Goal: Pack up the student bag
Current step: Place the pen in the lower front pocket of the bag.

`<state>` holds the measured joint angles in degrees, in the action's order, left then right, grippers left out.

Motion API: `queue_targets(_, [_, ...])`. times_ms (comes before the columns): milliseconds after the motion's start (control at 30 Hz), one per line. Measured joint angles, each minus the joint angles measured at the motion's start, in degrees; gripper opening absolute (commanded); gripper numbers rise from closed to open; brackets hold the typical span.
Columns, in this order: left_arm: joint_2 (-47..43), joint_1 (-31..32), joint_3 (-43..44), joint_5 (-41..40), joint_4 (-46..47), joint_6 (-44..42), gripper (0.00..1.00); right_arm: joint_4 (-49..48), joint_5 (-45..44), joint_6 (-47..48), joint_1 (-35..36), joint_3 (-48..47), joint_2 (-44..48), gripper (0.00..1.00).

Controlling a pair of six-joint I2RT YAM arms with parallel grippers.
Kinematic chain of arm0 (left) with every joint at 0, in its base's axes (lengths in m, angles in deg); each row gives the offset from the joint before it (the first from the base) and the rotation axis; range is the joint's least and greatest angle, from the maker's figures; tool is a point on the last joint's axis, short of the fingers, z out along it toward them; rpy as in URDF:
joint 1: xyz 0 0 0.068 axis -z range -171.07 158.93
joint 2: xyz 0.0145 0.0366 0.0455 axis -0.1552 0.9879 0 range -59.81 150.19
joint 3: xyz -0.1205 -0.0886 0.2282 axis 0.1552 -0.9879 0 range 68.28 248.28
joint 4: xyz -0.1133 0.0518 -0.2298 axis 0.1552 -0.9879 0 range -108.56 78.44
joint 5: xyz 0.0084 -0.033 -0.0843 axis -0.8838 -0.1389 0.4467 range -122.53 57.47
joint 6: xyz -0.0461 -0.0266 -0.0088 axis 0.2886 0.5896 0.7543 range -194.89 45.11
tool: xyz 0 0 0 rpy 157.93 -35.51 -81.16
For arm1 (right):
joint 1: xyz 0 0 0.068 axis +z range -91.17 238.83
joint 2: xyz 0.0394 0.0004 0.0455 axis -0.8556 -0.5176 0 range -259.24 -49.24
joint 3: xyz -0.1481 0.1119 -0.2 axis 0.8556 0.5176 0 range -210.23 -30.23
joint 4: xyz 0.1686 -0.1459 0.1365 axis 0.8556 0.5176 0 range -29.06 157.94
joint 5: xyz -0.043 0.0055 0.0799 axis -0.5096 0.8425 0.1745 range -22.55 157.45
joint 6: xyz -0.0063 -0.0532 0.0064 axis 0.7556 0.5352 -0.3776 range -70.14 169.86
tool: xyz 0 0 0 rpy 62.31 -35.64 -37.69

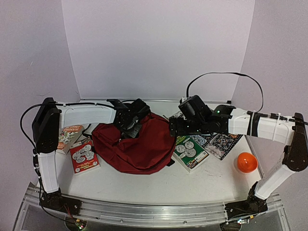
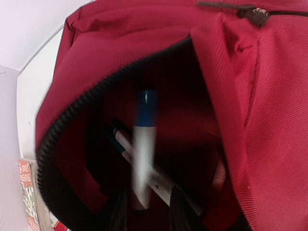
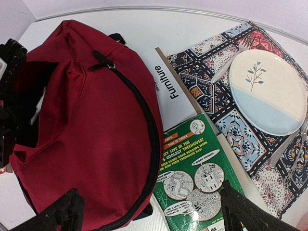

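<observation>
The bag (image 1: 137, 149) lies mid-table, its open mouth right under the left gripper (image 2: 148, 216), the nearer one. Its jaws stand slightly parted around a marker (image 2: 144, 149) pointing lengthwise into the bag. The right gripper (image 3: 154, 216) gapes wide, empty, alongside.

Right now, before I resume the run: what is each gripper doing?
Left gripper: open; blue-capped marker looks loose between the jaws.
Right gripper: wide open, holding nothing.
</observation>
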<state>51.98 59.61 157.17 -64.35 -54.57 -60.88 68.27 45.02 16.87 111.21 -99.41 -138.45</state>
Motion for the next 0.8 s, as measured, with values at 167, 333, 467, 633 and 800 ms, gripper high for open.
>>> queue_targets(167, [-0.7,0.0,0.0,1.6,-0.5,0.6,0.45,0.0,0.1,0.0,0.0,0.0,0.0,0.98])
queue_targets(333, [-5.1,0.0,-0.3,4.9,-0.5,1.5,0.58,0.0,0.6,0.1,0.0,0.0,0.0,0.98])
queue_targets(467, [-10.8,0.0,-1.8,6.5,-0.4,2.6,0.65,0.0,1.4,0.0,0.0,-0.8,-1.2,0.98])
queue_targets(633, [-16.4,-1.1,-7.6,8.3,0.5,4.2,0.67,-0.1,3.0,-0.5,-0.2,-2.1,-4.8,0.98])
queue_targets(800, [-20.6,-3.2,-17.3,10.0,3.0,5.8,0.69,-0.1,4.8,-1.3,-0.9,-2.1,-7.4,0.98])
